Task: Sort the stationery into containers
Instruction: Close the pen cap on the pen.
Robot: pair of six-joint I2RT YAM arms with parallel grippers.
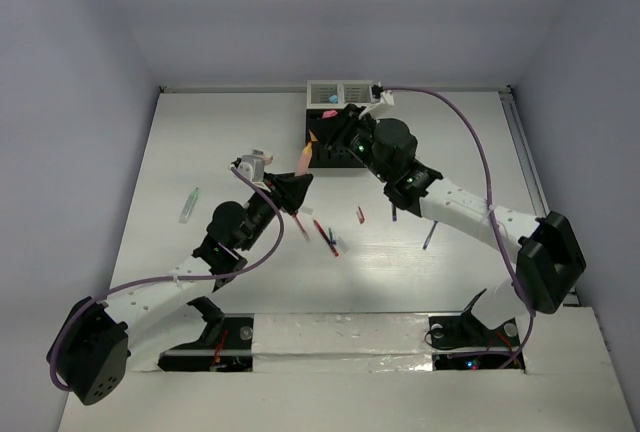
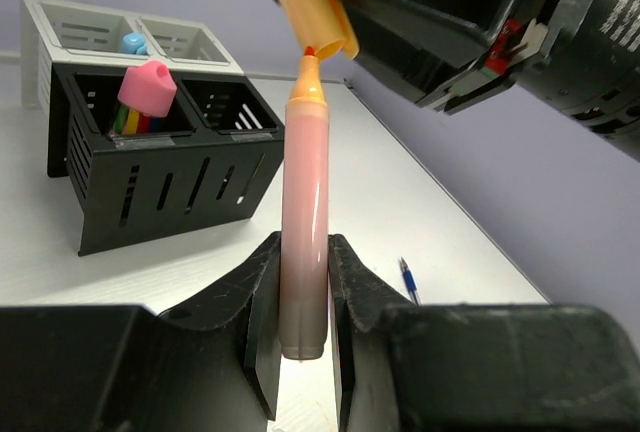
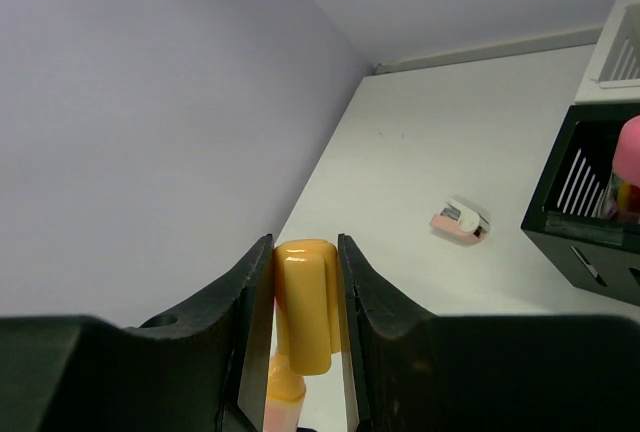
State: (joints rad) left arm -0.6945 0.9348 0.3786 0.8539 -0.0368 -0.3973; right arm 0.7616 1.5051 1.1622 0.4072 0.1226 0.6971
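My left gripper (image 2: 304,272) (image 1: 296,186) is shut on an orange marker's barrel (image 2: 305,192) (image 1: 303,162) and holds it upright above the table. My right gripper (image 3: 305,257) (image 1: 322,136) is shut on the marker's orange cap (image 3: 304,302) (image 2: 312,7), which sits right over the exposed tip. The joined containers stand behind: the black box (image 2: 165,167) (image 1: 322,160) (image 3: 590,222) holds a pink marker (image 2: 148,87), and the white box (image 2: 60,27) (image 1: 338,92) holds a light blue marker (image 2: 133,43).
Thin pens lie on the table between the arms: red ones (image 1: 325,236) (image 1: 360,215), a blue one (image 2: 407,280) and a black one (image 1: 428,237). A pale green marker (image 1: 189,204) lies at the left. A small pink and white piece (image 3: 460,222) (image 1: 256,161) lies near the left gripper.
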